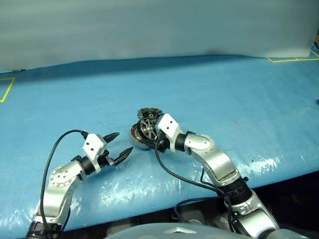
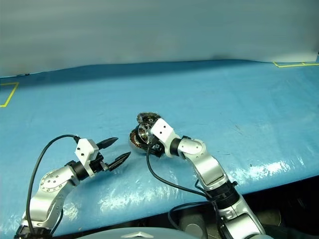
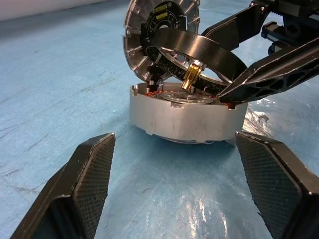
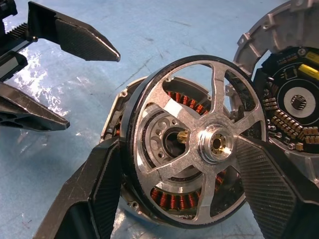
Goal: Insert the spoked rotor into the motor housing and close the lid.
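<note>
My right gripper (image 4: 199, 164) is part open around the spoked rotor (image 4: 182, 117), a shiny silver wheel with a brass shaft. The rotor is tilted just above the motor housing (image 3: 184, 117), a round grey case with copper windings (image 4: 169, 200) inside. The lid (image 3: 134, 50) stands open and upright behind the housing, its inner face with a circuit ring showing. From the head, the rotor (image 1: 147, 125), housing (image 1: 135, 135) and lid (image 1: 148, 112) sit at mid table. My left gripper (image 1: 123, 142) is open with nothing in it, a short way left of the housing and pointing at it.
A blue plastic sheet (image 1: 224, 94) covers the table, and its front edge runs close below both arms. Yellow tape marks (image 1: 294, 59) lie at the far right and far left corners. A black cable (image 1: 174, 172) trails from my right wrist.
</note>
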You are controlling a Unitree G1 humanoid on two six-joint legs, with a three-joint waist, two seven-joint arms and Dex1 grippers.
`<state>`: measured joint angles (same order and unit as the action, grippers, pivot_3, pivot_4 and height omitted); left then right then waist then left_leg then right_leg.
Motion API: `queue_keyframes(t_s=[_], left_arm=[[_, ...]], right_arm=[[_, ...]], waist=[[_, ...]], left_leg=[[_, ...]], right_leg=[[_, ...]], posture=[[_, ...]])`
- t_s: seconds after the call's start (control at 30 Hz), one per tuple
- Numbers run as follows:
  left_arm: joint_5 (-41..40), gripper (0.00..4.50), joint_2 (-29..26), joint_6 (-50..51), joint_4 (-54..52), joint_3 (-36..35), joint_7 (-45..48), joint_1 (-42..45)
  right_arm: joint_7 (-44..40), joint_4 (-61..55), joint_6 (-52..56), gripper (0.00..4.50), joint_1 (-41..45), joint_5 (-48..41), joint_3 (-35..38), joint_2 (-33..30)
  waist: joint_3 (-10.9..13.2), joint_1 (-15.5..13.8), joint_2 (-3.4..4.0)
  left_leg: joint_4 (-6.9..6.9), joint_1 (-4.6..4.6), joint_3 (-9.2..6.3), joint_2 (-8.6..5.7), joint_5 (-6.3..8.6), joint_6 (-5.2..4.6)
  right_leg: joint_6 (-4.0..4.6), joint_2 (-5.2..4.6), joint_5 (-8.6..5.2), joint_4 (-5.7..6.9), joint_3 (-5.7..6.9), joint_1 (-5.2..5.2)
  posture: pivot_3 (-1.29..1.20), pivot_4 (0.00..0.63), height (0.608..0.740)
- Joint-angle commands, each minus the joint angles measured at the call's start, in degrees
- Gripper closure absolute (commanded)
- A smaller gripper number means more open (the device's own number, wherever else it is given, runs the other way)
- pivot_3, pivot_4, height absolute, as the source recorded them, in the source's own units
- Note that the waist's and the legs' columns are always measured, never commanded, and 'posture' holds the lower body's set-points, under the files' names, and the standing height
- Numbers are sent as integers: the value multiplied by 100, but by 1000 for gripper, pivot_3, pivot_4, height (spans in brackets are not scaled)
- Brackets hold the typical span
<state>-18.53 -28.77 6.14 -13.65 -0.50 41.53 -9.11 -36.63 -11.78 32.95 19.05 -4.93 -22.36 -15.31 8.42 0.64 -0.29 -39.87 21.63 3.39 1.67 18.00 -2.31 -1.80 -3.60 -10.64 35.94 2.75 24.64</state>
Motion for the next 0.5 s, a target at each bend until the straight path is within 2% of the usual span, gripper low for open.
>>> queue_keyframes(t_s=[0.03, 0.1, 0.17, 0.37, 0.5], left_arm=[[-1, 371, 18, -22, -183, 14, 19, 103], [7, 371, 15, -26, -161, 25, 20, 134], [6, 371, 14, -25, -151, 31, 26, 146], [-15, 371, 15, -9, -158, 34, 26, 139], [-27, 371, 30, 3, -182, 31, 2, 104]], right_arm=[[-73, -187, -89, 1372, 15, 43, -144, -52], [-96, -220, -116, 1372, 1, 35, -197, -48], [-81, -235, -52, 650, 17, 46, -237, -43], [-335, -447, 80, 650, -2, -178, -248, -116], [-479, -591, 120, 650, 0, -587, 15, -10]], waist=[[0, -1, 0], [0, 1, 0], [0, 1, 0], [0, -4, 0], [0, 0, 0]], left_leg=[[0, 0, 0, 0, 0, -1], [0, 0, 0, 0, 1, -1], [0, 0, 0, -1, 2, -3], [0, 0, 0, 0, 2, -5], [0, 0, -1, 1, 6, -11]], right_leg=[[0, 0, 0, 0, 0, 0], [0, 0, 0, 0, 0, 0], [0, 0, 0, 0, -1, -1], [0, 0, 0, 0, 0, 0], [0, -1, 0, 0, 0, 0]], posture=[[0, 150, 740], [0, 150, 740], [0, 150, 740], [0, 150, 740], [0, 150, 740]])
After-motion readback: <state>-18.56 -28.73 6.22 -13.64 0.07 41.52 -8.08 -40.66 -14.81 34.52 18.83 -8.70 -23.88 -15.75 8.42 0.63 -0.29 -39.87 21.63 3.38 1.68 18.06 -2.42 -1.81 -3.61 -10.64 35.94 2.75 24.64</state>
